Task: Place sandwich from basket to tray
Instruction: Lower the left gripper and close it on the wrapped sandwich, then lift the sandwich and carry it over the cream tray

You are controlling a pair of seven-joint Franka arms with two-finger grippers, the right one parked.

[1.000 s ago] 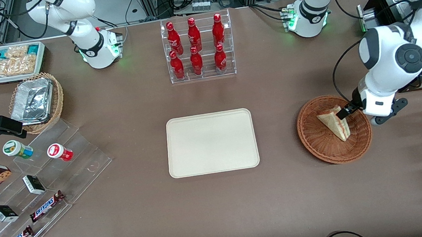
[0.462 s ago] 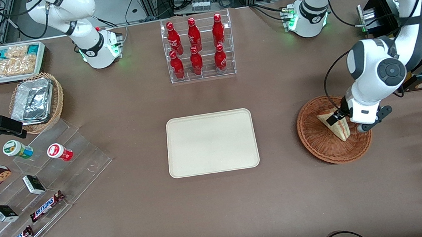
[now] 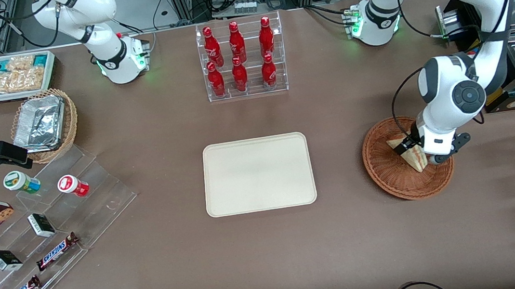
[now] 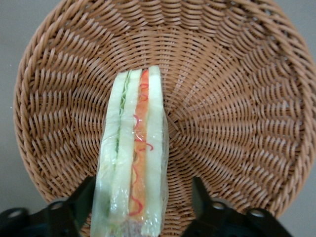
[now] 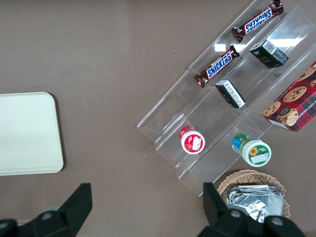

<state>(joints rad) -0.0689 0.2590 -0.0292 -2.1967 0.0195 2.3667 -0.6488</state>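
Could go wrong in the squeeze: soft bread under slick clear wrap, so too hard a close likely to crush the sandwich (image 4: 132,158) or let it squirt out sideways, too light a close likely to let it slip on the lift. Standing on edge in the basket (image 3: 389,175), filling edge up, hence apt to topple against the weave if nudged by one finger (image 4: 79,202) before the other. Light wicker also liable to drag along or tip if the wrap snags.

Pincer (image 4: 143,210) spread wide, one finger on each flat side of the wedge, nothing gripped yet; in the front view, low over the basket at about 3 o'clock of the tray (image 3: 258,174).

Tray bare, well apart from the basket toward the parked arm's end of the desk (image 3: 270,254); rack of red bottles (image 3: 242,59) at its 12 o'clock, clear of any straight carry.

Against half a second back: wrist sunk lower and slid further in over the sandwich, elbow drawn closer to the basket. Sandwich, basket and tray unmoved.
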